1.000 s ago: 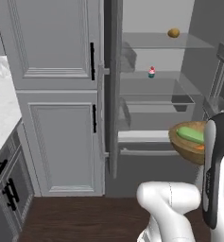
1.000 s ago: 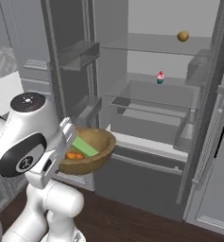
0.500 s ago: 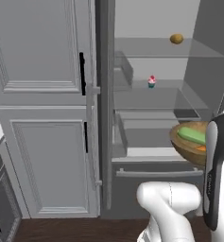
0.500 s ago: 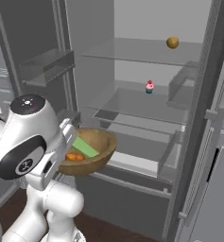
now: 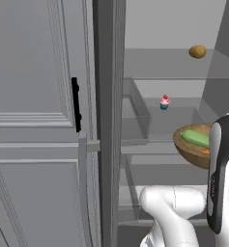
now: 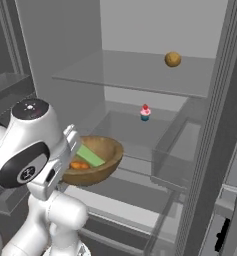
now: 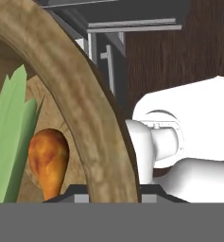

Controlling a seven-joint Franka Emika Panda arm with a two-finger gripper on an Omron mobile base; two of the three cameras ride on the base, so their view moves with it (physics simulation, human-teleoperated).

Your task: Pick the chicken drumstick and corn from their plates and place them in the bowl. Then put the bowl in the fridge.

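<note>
Hand view: your claw (image 7: 114, 196) is clamping the near rim of the bowl (image 7: 82, 118), with the drumstick (image 7: 48, 160) and the corn (image 7: 9, 151) lying inside it. From the right base view, you are carrying the bowl (image 6: 97, 162) in the air before the open fridge (image 6: 140, 75), level with its middle shelf and not yet over it.

You are risking a tilt: the hold is on one edge only, so the loaded bowl could be sagging away from the claw, and the drumstick could be rolling out if the wrist dips. You are also risking a knock against the front lip of the shelf or the clear door bin (image 6: 177, 150) to the right if the bowl is going in too low or too wide.

Other things are waiting inside: a small cupcake (image 6: 145, 113) is standing well back on the middle shelf, and a brown round thing (image 6: 173, 59) is sitting on the shelf above. From the left base view, the fridge door edge (image 5: 106, 120) is standing just left of the opening, beside a cabinet handle (image 5: 76, 103).
</note>
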